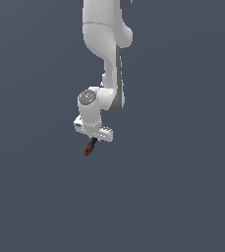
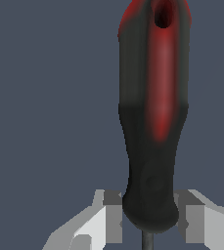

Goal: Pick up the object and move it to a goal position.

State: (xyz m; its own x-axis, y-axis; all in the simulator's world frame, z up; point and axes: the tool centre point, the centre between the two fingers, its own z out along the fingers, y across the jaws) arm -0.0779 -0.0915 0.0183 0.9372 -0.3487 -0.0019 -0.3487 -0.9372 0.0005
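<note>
The object (image 1: 89, 146) is a small tool with a red-and-black handle. It sticks out below my gripper (image 1: 93, 139), red end pointing down and toward the exterior view's left. In the wrist view the handle (image 2: 152, 112) fills the frame, and its black end sits between my two fingers (image 2: 111, 217). A bit of thin dark shaft (image 2: 146, 241) shows behind it. My gripper (image 2: 150, 219) is shut on the tool at the black end of the handle. No goal marker shows in either view.
A plain dark grey-blue surface (image 1: 182, 197) fills both views. The white arm (image 1: 106, 54) reaches down from the top of the exterior view. Nothing else is in view.
</note>
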